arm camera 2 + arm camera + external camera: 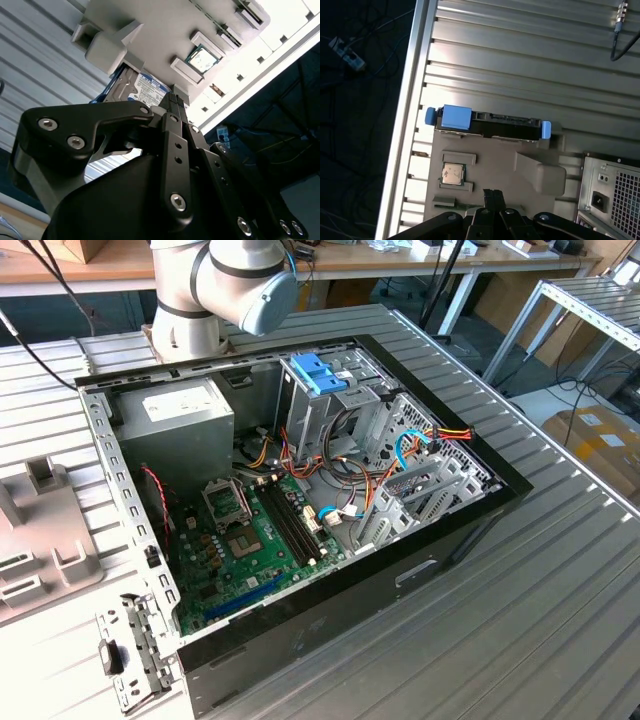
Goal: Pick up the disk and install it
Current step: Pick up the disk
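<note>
Tool point(493, 192) hung pinched shut and empty near disk point(490, 126), which lay in grey tray point(490, 165) on bench point(520, 50); pickup and install both undone.

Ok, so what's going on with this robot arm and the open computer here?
The arm's tool, jaws together and empty, hangs over a grey holder on the ribbed table beside the open computer case. The disk lies in that holder, not yet picked up, next to a small processor chip.
</note>
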### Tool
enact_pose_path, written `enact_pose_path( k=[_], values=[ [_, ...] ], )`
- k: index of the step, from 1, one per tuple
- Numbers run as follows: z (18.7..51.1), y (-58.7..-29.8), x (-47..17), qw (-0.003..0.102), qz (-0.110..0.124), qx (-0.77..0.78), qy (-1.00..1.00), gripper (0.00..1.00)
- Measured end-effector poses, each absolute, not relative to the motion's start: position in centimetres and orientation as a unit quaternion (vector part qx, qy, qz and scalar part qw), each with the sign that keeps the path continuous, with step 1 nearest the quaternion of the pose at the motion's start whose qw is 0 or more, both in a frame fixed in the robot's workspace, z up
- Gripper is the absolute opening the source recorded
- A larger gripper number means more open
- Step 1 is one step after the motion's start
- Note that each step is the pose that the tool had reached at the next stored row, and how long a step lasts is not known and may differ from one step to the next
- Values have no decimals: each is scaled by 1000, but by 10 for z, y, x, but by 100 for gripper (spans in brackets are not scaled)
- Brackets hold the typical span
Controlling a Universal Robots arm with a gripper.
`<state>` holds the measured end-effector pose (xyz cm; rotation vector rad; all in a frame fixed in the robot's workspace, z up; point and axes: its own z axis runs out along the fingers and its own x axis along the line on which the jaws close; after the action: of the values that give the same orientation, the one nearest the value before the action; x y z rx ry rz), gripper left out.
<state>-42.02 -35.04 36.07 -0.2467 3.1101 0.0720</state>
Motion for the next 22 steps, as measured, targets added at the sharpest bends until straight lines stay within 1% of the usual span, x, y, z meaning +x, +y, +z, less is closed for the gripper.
enact_pose_path(
  k=[22],
  values=[
    [361, -350, -420, 9, 24, -130, 991, 11]
  ],
)
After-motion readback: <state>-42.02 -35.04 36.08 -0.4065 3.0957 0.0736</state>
